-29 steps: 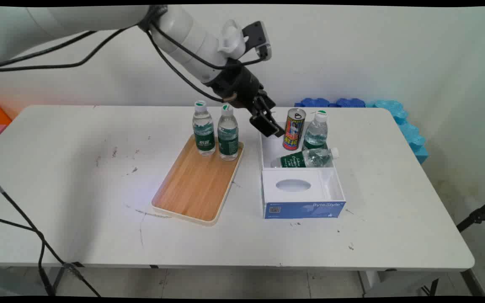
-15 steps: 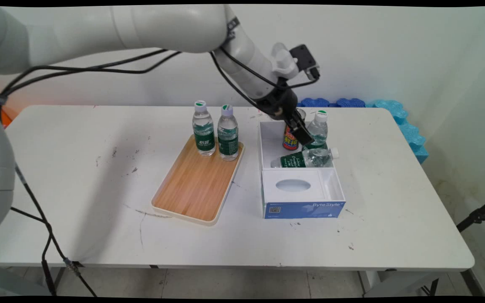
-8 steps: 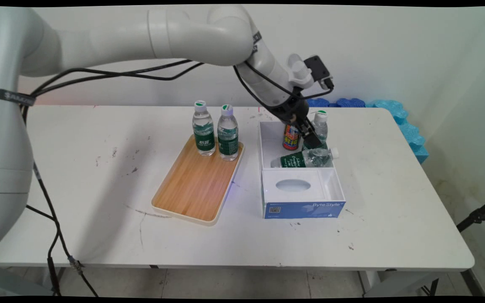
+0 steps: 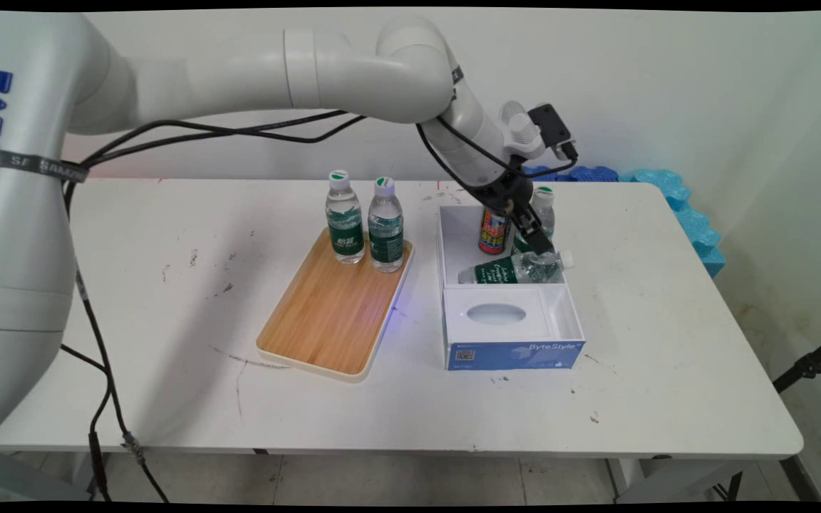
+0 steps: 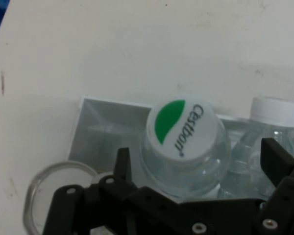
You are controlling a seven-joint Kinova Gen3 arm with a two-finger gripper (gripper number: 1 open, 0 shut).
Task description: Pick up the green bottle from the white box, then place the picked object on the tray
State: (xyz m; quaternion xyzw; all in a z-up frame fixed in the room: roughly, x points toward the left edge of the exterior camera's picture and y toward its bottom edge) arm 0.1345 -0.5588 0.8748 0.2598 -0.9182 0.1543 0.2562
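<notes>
GRIPPER: the gripper (image 5: 193, 161) is seen with fingers apart either side of the upright bottle (image 5: 183, 147), not clamped | WRITING: "Cestbon" is read on its cap in the hand view only; "ByteStyle" on the box (image 4: 510, 353) in the main view | CHANGE: the gripper was beside the can (image 4: 493, 231) earlier | NEARBY: a lying bottle (image 4: 517, 268) just below.

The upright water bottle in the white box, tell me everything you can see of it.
The upright bottle is clear plastic with a white cap bearing a green leaf mark and the word Cestbon. In the main view it stands in the white box's far right corner, a green label round its lower body. The can stands beside it and a lying bottle in front. The open gripper straddles its shoulder.
</notes>
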